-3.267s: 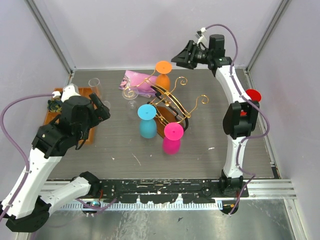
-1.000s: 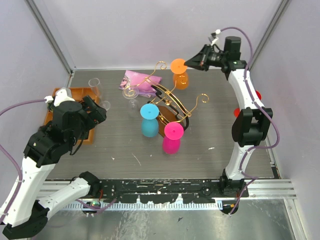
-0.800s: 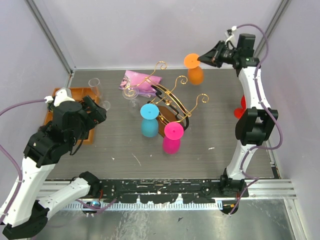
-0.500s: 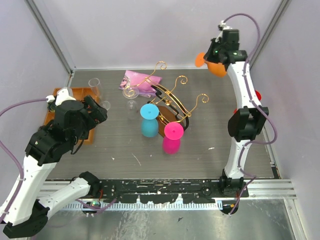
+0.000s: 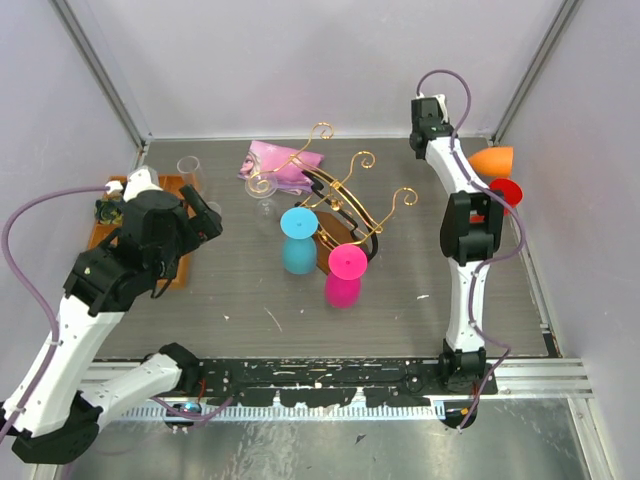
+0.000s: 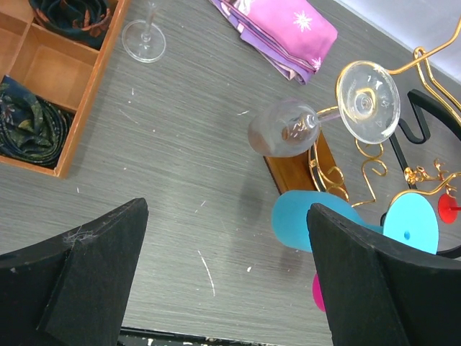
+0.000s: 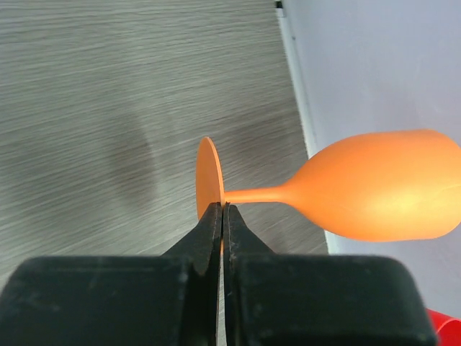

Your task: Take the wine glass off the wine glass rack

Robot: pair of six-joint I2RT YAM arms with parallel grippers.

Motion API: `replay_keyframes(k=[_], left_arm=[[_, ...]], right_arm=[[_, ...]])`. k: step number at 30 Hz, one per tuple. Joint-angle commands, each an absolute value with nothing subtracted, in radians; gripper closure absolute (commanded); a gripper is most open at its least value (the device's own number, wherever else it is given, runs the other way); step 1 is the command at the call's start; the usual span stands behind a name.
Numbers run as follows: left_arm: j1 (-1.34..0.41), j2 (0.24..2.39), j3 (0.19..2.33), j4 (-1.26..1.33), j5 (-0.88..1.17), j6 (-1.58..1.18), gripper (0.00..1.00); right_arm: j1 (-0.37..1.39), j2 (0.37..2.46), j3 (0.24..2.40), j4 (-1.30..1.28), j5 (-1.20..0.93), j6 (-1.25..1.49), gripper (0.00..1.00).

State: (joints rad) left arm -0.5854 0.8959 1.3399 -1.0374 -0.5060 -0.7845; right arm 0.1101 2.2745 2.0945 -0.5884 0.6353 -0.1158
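Orange glass [image 7: 374, 187] off rack [image 5: 345, 195], sideways near right wall [image 5: 590, 200] — foot rim pinched in closed right gripper [image 7: 222, 216], hard to make out from above; left gripper [image 6: 227, 223] spread wide, empty.

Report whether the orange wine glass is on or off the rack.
Off. The orange wine glass hangs sideways, foot pinched by the right gripper, clear of the wine glass rack.

blue glass [image 5: 295, 250] and pink glass [image 5: 343, 280] hang before the rack [image 5: 340, 200].
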Motion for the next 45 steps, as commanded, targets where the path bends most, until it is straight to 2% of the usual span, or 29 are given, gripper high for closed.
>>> replay_keyframes(k=[1,18,32,34,38,42,45], left_arm=[[-0.587,0.916,1.373,-0.995,-0.489,-0.762,0.01],[-0.588,0.851,1.341,-0.967,-0.509,-0.756,0.01],[-0.587,0.815,1.339,-0.991,-0.509,-0.777,0.01],[-0.587,0.811,1.339,-0.995,-0.508,-0.778,0.01],[-0.588,0.805,1.338,-1.005,-0.514,-0.779,0.01],[-0.588,0.802,1.335,-1.005,-0.514,-0.781,0.01],[-0.588,0.802,1.338,-1.008,-0.515,-0.779,0.01]], right_arm=[[0.112,2.29,2.122,-0.476,0.803,-0.177,0.99],[0.135,2.487,2.02,-0.483,1.076,-0.251,0.99],[0.159,2.51,1.892,-0.624,0.972,-0.14,0.99],[0.16,2.509,1.885,-0.639,0.951,-0.125,0.92],[0.161,2.496,1.862,-0.64,0.891,-0.116,0.61],[0.17,2.481,1.854,-0.641,0.831,-0.112,0.39],[0.171,2.468,1.856,-0.646,0.779,-0.105,0.33]])
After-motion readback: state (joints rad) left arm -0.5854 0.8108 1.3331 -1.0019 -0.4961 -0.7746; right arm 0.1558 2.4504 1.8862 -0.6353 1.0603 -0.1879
